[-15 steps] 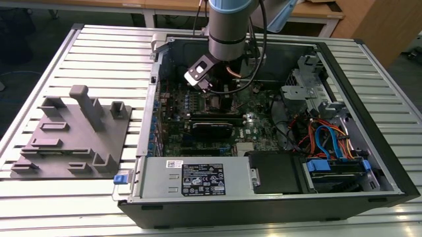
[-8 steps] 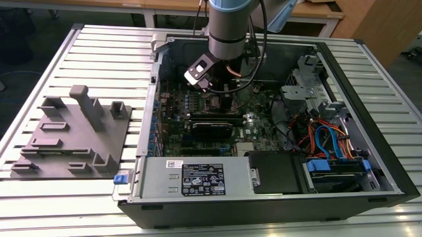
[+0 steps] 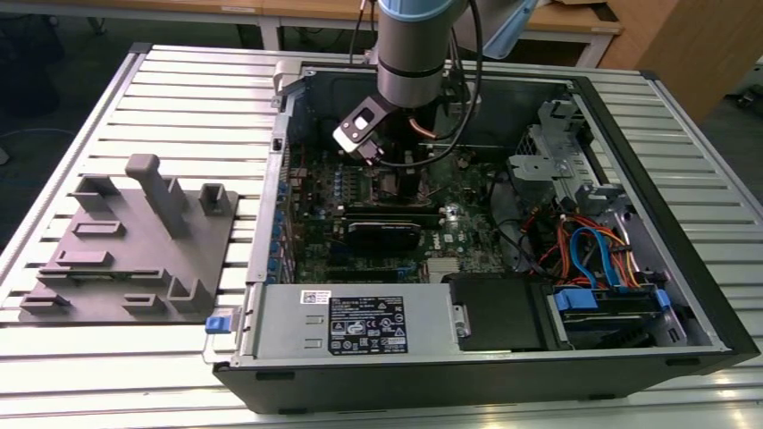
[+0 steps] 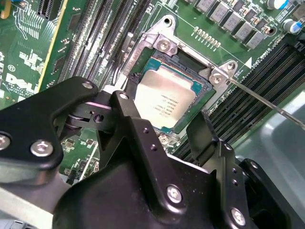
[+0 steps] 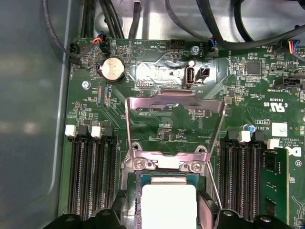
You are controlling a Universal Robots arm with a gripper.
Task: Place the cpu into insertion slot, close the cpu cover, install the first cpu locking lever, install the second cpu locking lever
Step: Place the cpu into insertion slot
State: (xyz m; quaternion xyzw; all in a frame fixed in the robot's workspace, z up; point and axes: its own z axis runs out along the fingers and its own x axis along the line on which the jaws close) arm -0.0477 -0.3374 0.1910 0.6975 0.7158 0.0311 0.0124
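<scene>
In the exterior view, the arm (image 3: 412, 54) is reached down into an open computer box (image 3: 716, 331) that is laid on a table (image 3: 155, 98). The gripper (image 3: 403, 165) is held low over the green board (image 3: 471, 241). A grey holder (image 3: 120, 259) is seen on the table, well apart from the jaws. In the second wrist view, the black gripper (image 4: 164, 117) is seen close up. The cpu (image 4: 167, 98) is laid flat in the insertion slot (image 4: 200, 76), between the jaws, and each jaw is kept close to one edge of it. The chip is not squeezed. A thin metal rod (image 4: 262, 102) is seen sticking out past one corner of the slot, away from the jaws. Long black slots (image 4: 267, 67) are seen beyond it. In the first wrist view, the cpu (image 5: 169, 202) is again seen between the jaws of the gripper (image 5: 167, 212), inside the insertion slot (image 5: 167, 177). The cpu cover (image 5: 174, 98) is flipped open, off the chip, and is hinged just past the jaws. The green board can be seen through its window. A round silver battery (image 5: 113, 70) is seen farther off.
</scene>
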